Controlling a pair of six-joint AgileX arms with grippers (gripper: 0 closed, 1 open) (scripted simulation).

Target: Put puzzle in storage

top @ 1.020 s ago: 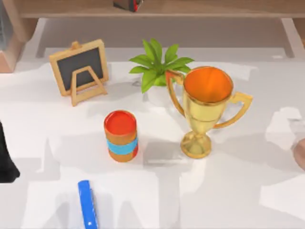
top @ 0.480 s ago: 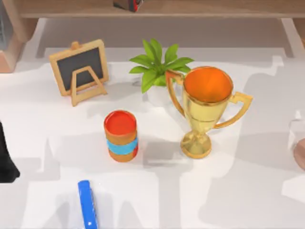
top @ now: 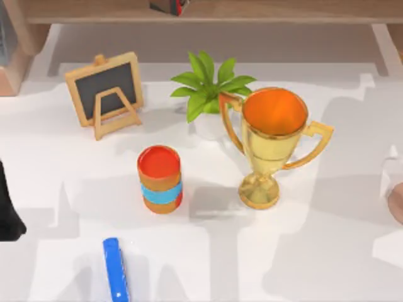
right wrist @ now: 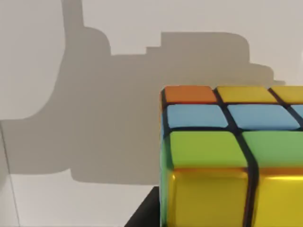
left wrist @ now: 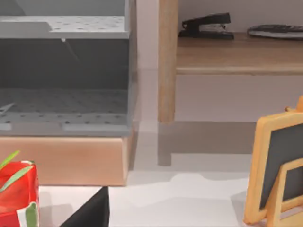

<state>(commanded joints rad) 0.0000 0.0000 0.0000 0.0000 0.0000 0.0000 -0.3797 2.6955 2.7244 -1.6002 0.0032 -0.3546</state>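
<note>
The puzzle [right wrist: 227, 156] is a colour cube with orange, yellow, blue and green tiles. It is held in my right gripper, above the white table, very close in the right wrist view. A dark part of my right gripper [right wrist: 144, 213] shows just beside the cube's near corner. The storage [left wrist: 66, 71] is a grey perforated shelf unit on a wooden base, seen in the left wrist view, with its corner at the table's far left [top: 6, 38] in the top view. My left arm [top: 7, 214] stays parked at the table's left edge, and a dark part of its gripper [left wrist: 90, 213] shows in its wrist view.
A gold trophy [top: 272, 145], a potted plant [top: 208, 88], a small chalkboard easel [top: 106, 93] and a red-and-blue can [top: 160, 179] stand mid-table. A blue bar [top: 115, 269] lies at the front. A wooden shelf [left wrist: 236, 52] carries a stapler [left wrist: 206, 26].
The shadows on the table's right side shifted between one second and half a second ago. Since then nothing has moved, and the objects on the table have stayed put.
</note>
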